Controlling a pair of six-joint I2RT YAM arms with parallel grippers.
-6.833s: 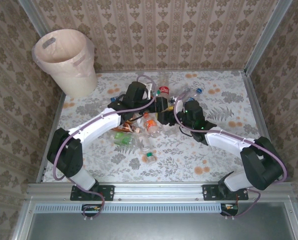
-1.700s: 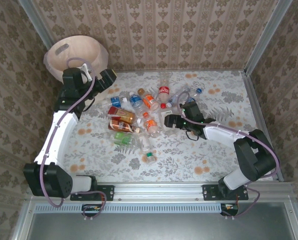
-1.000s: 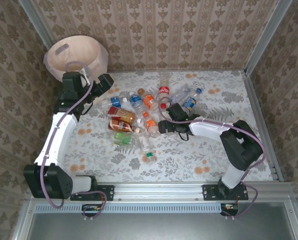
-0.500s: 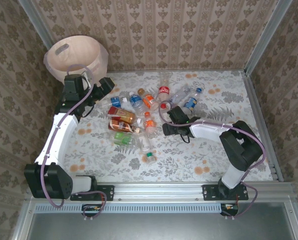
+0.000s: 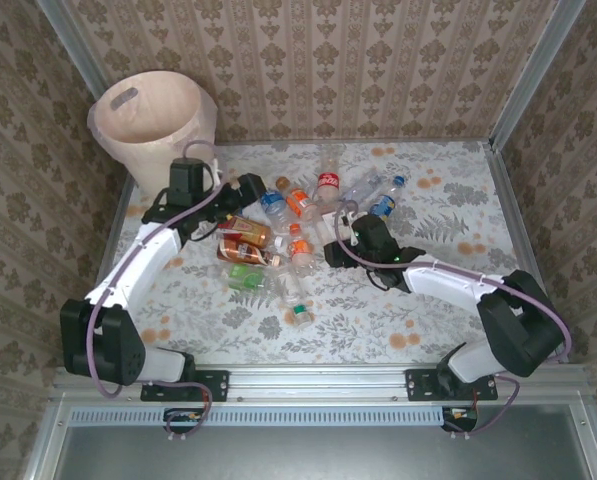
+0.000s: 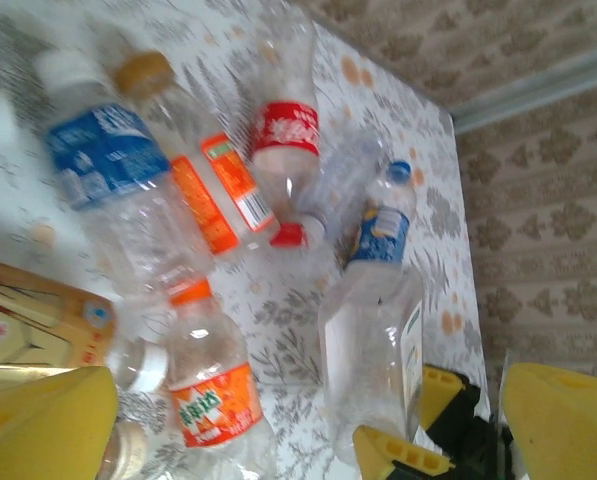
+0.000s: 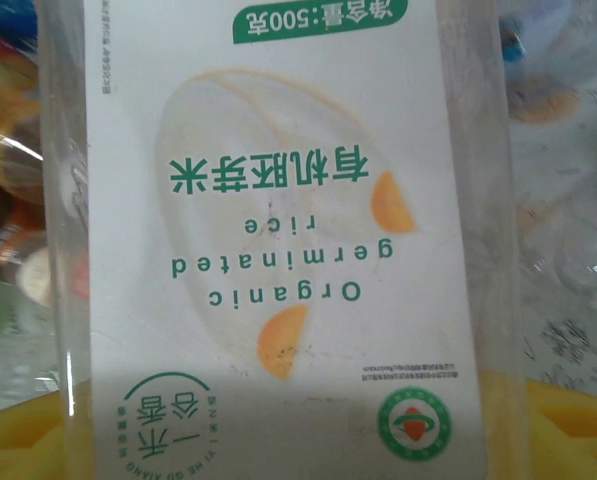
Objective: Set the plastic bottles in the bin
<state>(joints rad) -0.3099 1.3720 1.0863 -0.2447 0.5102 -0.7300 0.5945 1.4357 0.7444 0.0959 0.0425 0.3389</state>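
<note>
Bottle point(image 7: 278, 230), white label, clamped in R gripper point(image 5: 340, 240)

Damask-patterned wallpaper walls point(image 5: 378, 60) enclose a floral-print tabletop point(image 5: 358, 320) framed by metal rails point(image 5: 318, 380)

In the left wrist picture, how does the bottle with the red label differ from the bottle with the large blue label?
The red-label bottle has a red cap; the blue-label bottle has a white one. The red-label bottle's cap points to the picture's bottom, the blue-label bottle's to the top left. Both are clear and lie on their sides.
</note>
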